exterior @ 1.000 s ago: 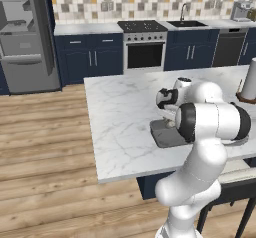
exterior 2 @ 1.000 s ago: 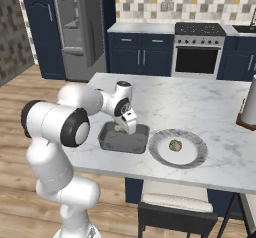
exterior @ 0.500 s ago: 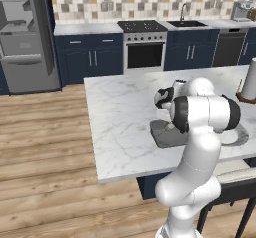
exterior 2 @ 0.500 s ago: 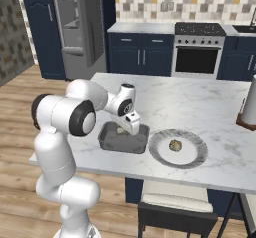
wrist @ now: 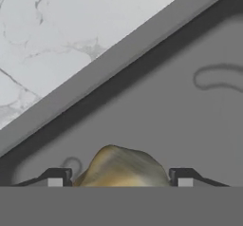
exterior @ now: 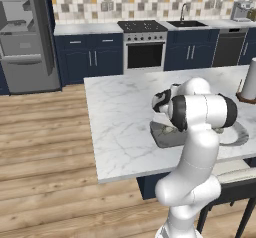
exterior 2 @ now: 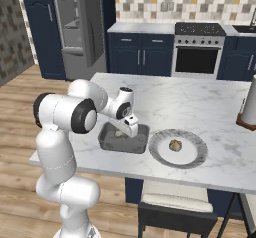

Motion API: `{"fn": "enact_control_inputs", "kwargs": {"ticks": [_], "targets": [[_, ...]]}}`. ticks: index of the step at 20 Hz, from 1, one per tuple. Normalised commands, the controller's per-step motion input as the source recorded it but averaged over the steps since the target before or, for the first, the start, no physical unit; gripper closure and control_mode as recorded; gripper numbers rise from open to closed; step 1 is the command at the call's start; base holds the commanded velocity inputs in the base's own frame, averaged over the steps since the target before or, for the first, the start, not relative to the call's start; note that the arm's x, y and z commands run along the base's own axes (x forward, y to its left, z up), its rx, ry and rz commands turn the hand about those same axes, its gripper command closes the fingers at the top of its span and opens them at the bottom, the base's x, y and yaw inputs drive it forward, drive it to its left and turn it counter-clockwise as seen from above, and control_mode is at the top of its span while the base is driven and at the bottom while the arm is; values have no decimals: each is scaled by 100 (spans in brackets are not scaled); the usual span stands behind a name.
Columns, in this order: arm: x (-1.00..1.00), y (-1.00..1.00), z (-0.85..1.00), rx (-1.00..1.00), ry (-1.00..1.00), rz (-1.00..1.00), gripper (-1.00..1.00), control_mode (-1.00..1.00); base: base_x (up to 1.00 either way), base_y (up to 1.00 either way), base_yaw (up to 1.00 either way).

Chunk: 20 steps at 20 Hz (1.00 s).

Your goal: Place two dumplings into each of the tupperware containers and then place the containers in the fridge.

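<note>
Gripper [wrist: 116, 178]: lowered into a tupperware container [exterior 2: 108, 142], jaws spread wide with a finger tip [wrist: 56, 177] on each side of a dumpling [wrist: 122, 167]. In the hand view the dumpling sits between the tips on the tray floor; whether the tips touch it I cannot tell.

Tupperware container: shallow dark grey tray with rounded corners and a raised rim, on the marble island counter [exterior 2: 200, 107], near the robot's edge. In the left base view its near corner [exterior: 161, 138] shows beside the arm's elbow. In the right base view a tan dumpling [exterior 2: 119, 134] lies inside it, just beside the gripper [exterior 2: 131, 131].

Plate [exterior 2: 190, 158]: round, pale grey, on the counter just beside the tray, on its right in the right base view. One dumpling [exterior 2: 174, 145] rests near its centre. Its rim [exterior: 241, 133] also shows past the arm in the left base view.

Fridge [exterior: 27, 42]: tall, grey, metallic, against the far wall, well apart from the island; its door stands open, showing grey shelves [exterior 2: 70, 24].

Oven [exterior 2: 198, 57]: steel, with a black cooktop, set between navy cabinets [exterior 2: 140, 57] on the back wall.

Sink [exterior: 189, 24]: with faucet, to the right of the cooktop in the left base view.

Cylinder on a brown base [exterior 2: 248, 107]: pale, upright at the island's right end; I cannot tell what it is.

Stool [exterior 2: 172, 212]: dark frame, pale seat, under the island's near edge.
</note>
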Motion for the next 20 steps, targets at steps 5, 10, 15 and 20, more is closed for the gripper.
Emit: {"fn": "enact_control_inputs", "kwargs": {"ticks": [5, 10, 15, 20], "targets": [[0, 0, 8, 2, -6, 13, -100, -100, 0, 0, 0], [0, -3, 20, 5, -14, 16, -100, -100, 0, 0, 0], [-50, -51, 52, 8, -28, 21, -100, -100, 0, 0, 0], [-39, -69, 81, 1, -8, 15, -100, -100, 0, 0, 0]]}}
